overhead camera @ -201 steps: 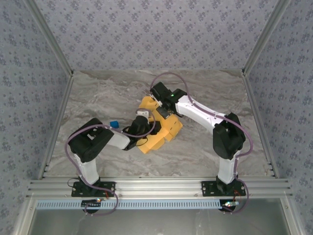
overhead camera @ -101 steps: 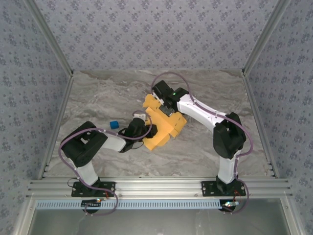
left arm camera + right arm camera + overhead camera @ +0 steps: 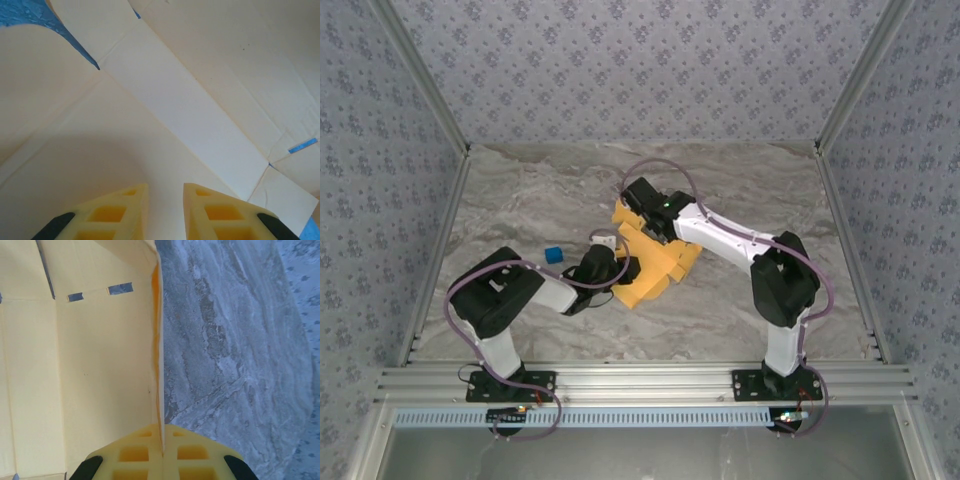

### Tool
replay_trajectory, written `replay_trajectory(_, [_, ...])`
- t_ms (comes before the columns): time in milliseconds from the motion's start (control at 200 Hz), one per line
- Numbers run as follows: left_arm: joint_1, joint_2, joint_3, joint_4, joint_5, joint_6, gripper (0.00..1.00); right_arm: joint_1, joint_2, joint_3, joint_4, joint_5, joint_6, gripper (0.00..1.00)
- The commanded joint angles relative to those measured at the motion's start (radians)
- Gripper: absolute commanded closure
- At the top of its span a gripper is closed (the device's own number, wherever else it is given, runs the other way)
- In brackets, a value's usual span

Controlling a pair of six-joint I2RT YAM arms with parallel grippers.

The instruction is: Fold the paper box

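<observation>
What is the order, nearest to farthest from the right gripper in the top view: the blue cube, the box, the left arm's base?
1. The box: mid-table, its edge in the jaws of the right gripper.
2. The blue cube: farther left on the table.
3. The left arm's base: near edge, bottom left.

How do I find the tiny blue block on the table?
Look at the gray marble table, then at the left arm bending across it. Just beyond that arm, left of the big yellow paper box, sits the blue block: tiny, square, and blue where the box is yellow.
</observation>
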Motion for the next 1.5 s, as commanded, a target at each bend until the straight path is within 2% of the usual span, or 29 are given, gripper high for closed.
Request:
replay_trajectory(0, [0.005,0.036,-0.006,0.028,0.005,-0.032,0.75,0.037,0.017,-0.016,0.044,0.113,-0.041,1.0])
replay_trajectory(405, [0.007,0.036,-0.012,0.066,-0.003,-0.046,0.74,0.099,-0.024,-0.167,0.274,0.232,-0.114,1.0])
replay_trajectory(740, [0.027,-0.05,-0.037,0.032,0.001,-0.02,0.63,0.096,-0.069,-0.253,0.418,0.274,-0.202,1.0])
replay_trajectory(969, [0.053,-0.165,-0.073,-0.051,-0.002,0.031,0.56,0.069,-0.109,-0.291,0.503,0.238,-0.265,1.0])
replay_trajectory(1264, [0.178,-0.396,-0.109,-0.263,0.019,0.125,0.5,0.04,-0.134,-0.368,0.633,0.192,-0.374,1.0])
replay_trajectory(1494, [0.304,-0.476,-0.019,-0.419,0.186,0.182,0.46,0.009,-0.165,-0.413,0.676,0.109,-0.444,1.0])
